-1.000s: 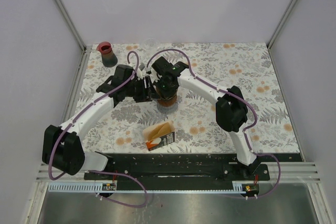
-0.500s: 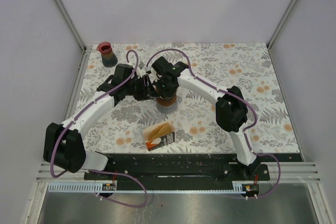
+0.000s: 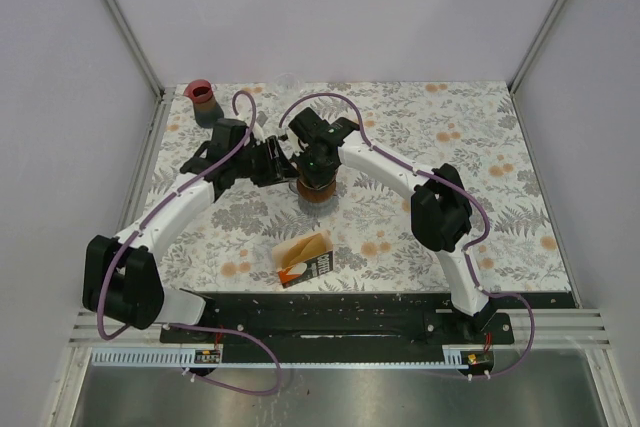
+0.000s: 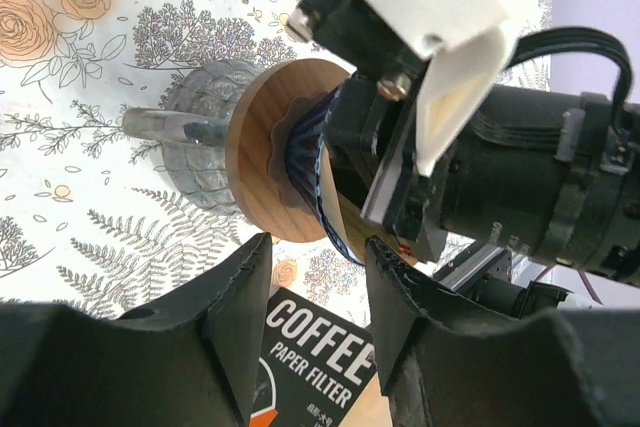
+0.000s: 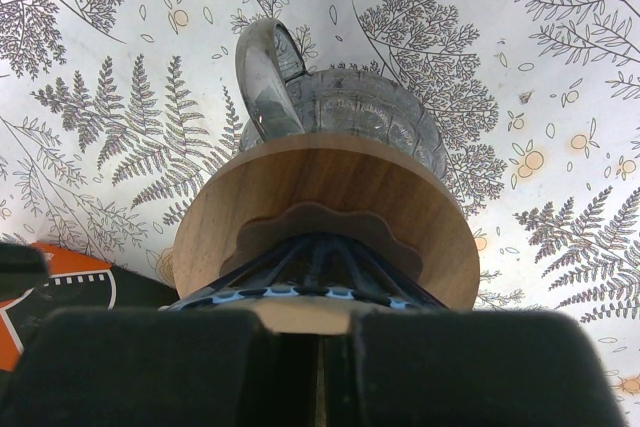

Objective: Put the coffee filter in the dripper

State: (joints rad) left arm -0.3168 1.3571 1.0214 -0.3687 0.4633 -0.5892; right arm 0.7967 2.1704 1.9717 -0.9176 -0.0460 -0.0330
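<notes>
The dripper (image 3: pixel 319 190), a dark wire cone on a wooden collar (image 5: pixel 320 187), stands on a glass server (image 5: pixel 340 112) at mid-table. It also shows in the left wrist view (image 4: pixel 300 152). My right gripper (image 3: pixel 314 169) hangs right over the cone, its jaws (image 5: pixel 318 322) closed on a thin brown edge of the coffee filter (image 5: pixel 310 309), which sits in the cone's mouth. My left gripper (image 3: pixel 282 161) is just left of the dripper, open and empty (image 4: pixel 318 247), not touching it.
A black "Coffee Paper Filter" pack (image 3: pixel 303 260) with brown filters lies in front of the dripper, and shows between my left fingers (image 4: pixel 320 367). A red-topped cup (image 3: pixel 203 102) stands at the far left corner. The two arms are close together above the dripper.
My left gripper has drawn back a little to the left and far side of the dripper. The right gripper has stayed over the cone.
</notes>
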